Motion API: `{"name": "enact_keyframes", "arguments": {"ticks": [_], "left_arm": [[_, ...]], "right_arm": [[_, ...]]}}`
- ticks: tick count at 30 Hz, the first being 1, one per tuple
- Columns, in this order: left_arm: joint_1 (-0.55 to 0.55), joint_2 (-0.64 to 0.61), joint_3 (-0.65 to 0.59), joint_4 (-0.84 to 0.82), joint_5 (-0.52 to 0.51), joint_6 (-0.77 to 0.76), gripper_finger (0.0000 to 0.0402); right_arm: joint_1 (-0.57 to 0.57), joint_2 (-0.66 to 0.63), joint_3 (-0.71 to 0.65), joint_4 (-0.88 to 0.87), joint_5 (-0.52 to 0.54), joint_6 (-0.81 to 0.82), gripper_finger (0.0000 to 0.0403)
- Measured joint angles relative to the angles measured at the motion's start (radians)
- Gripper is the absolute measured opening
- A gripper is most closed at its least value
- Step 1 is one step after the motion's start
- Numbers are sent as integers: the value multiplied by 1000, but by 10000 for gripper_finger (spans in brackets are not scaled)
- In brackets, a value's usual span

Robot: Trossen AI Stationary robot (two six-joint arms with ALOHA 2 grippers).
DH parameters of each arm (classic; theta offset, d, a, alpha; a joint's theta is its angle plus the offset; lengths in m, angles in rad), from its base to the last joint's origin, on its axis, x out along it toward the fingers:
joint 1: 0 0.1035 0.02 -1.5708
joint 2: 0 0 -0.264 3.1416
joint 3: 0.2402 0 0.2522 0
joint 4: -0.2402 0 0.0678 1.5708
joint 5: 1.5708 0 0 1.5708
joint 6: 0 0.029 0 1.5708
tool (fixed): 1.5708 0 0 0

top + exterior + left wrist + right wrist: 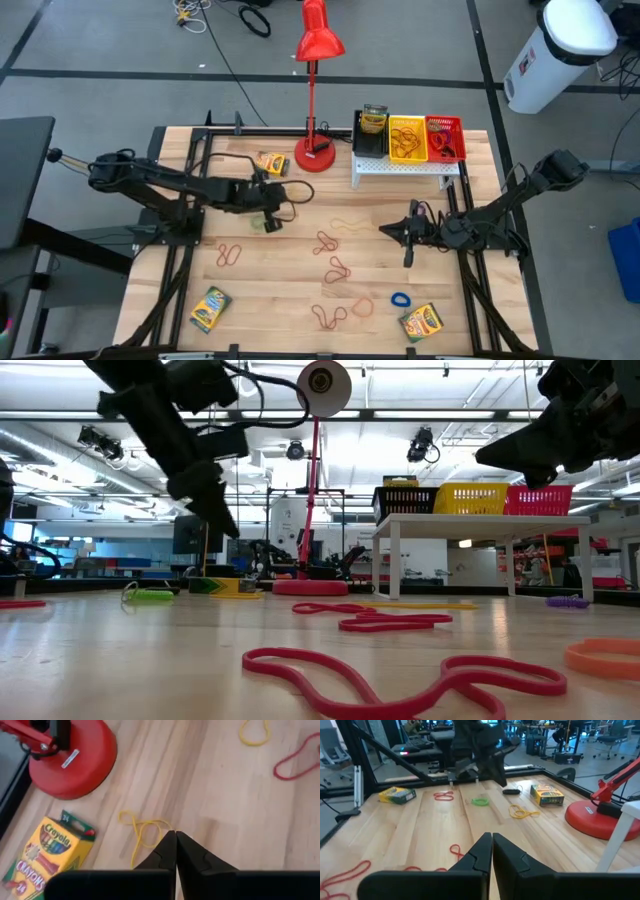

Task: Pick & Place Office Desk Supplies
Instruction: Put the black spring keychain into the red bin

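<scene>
My left gripper [175, 836] is shut and stands above the table beside the red lamp's base [75, 760]. Nothing shows between its fingers. A yellow rubber band [144, 831] lies flat on the wood just past the fingertips, and a crayon box [47, 852] lies beside it. My right gripper [491, 836] hovers shut and empty over the table's right middle [385, 231]. Red rubber bands [337, 270] lie scattered across the middle, and a green one [266, 223] lies near the left gripper. Black [372, 130], yellow [407, 140] and red [446, 140] mesh bins stand on a white stand.
The tall red lamp [318, 60] stands at the far middle, its base [314, 157] near the left gripper. The white stand [405, 168] is at the far right. Two more crayon boxes [210, 308] [422, 322] lie near the front edge, with a blue band [401, 299] between.
</scene>
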Motion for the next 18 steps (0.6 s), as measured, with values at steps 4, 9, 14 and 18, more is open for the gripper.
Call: {"name": "enact_keyframes", "arguments": {"ticks": [4, 9, 14, 18], "left_arm": [[-1, -8, -1, -128, -100, -112, 27], [111, -11, -2, -330, -116, -242, 82], [289, -11, -42, -299, 14, -222, 126], [419, -11, -91, -245, 63, -193, 148]], "right_arm": [[0, 25, 0, 9, 6, -1, 24], [0, 52, 0, 21, 17, 1, 24], [0, 79, 0, 62, 11, -2, 24], [0, 82, 0, 62, 8, -9, 24]]}}
